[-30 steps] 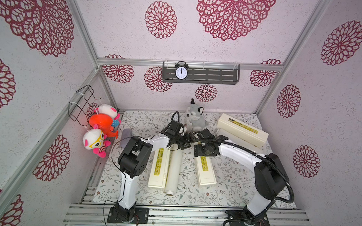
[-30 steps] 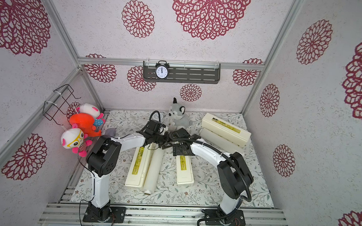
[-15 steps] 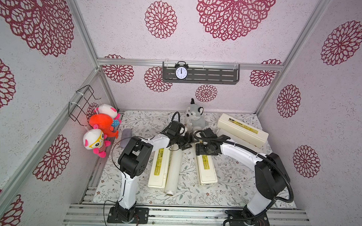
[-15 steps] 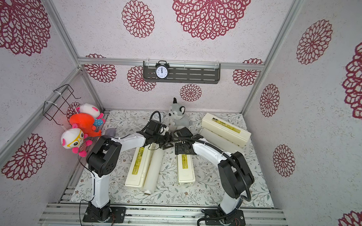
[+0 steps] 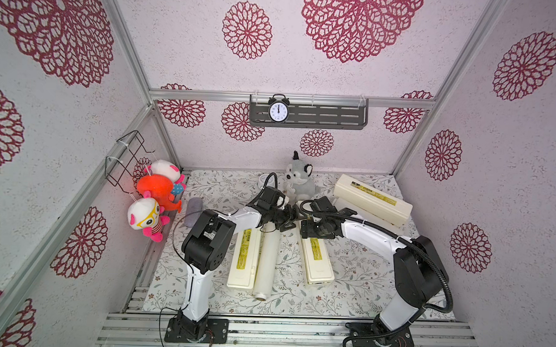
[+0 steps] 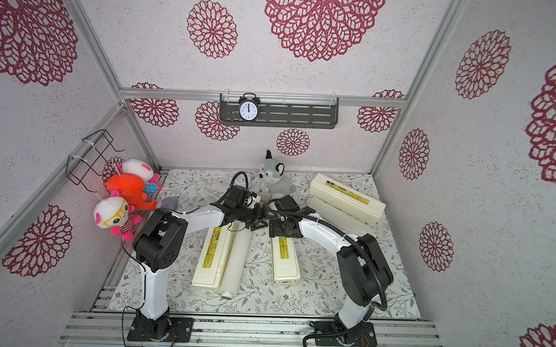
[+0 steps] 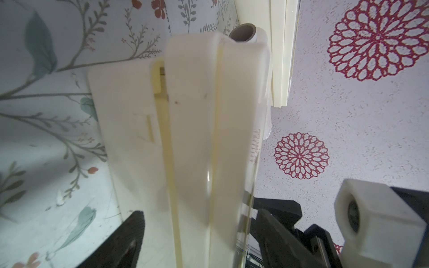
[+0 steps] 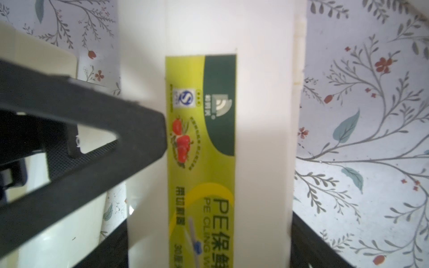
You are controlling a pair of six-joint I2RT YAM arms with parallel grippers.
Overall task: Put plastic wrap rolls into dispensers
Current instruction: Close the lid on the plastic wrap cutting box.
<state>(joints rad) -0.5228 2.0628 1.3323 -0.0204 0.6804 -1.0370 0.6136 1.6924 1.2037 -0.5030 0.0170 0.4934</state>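
Note:
Three cream dispensers lie on the floral mat: one front left [image 5: 244, 257], one in the middle [image 5: 317, 260], one at the back right [image 5: 373, 198]. A plastic wrap roll [image 5: 267, 263] rests against the left one. Another roll [image 7: 243, 34] lies beside the back one. My right gripper [image 5: 316, 232] [image 8: 209, 243] straddles the middle dispenser's far end, its fingers [image 8: 308, 243] pressed to both long sides of the labelled lid [image 8: 202, 139]. My left gripper [image 5: 291, 216] [image 7: 199, 222] stands open at that same end, one finger's tip [image 8: 148, 130] on the lid's edge.
A grey plush animal [image 5: 298, 181] sits just behind both grippers. A grey fuzzy pouch [image 5: 193, 211] lies at the left. Plush toys [image 5: 156, 192] hang on the left wall, and a shelf with a clock [image 5: 278, 111] is on the back wall.
My left gripper has edged right toward the middle dispenser's far end and its jaws have widened a little. The dispenser shifted slightly right. The right gripper has barely moved.

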